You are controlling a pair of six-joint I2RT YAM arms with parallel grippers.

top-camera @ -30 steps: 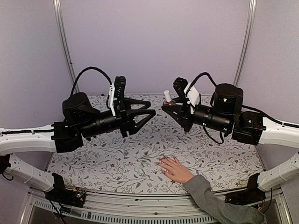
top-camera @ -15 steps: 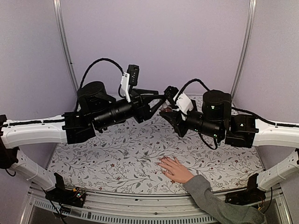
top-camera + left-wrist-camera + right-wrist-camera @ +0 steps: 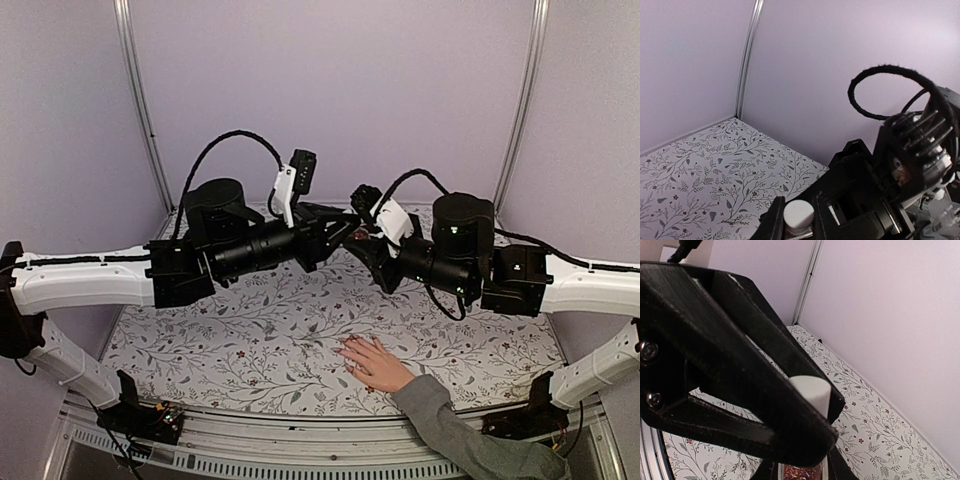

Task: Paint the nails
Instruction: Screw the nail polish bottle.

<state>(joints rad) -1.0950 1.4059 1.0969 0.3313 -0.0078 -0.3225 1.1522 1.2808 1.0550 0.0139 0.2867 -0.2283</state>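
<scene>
A light-skinned hand (image 3: 376,364) with a grey sleeve (image 3: 452,424) lies flat on the flowered table, its tiny red nails (image 3: 343,346) pointing left. My right gripper (image 3: 364,240) is shut on a small nail polish bottle (image 3: 800,475) with glittery red contents, held high above the table's middle. My left gripper (image 3: 350,230) meets it from the left, and its fingers (image 3: 772,223) are shut on the bottle's white cap (image 3: 799,216). The cap also shows in the right wrist view (image 3: 813,390), half hidden behind the left gripper's black fingers (image 3: 740,390).
The flowered tablecloth (image 3: 250,340) covers the table. Lilac walls with metal corner posts (image 3: 140,110) close in the back and sides. Both arms cross above the table's middle, well above the hand.
My left arm has swung right to the bottle and its fingers now sit around the white cap. My right gripper sank slightly with the bottle. The hand has not moved.
</scene>
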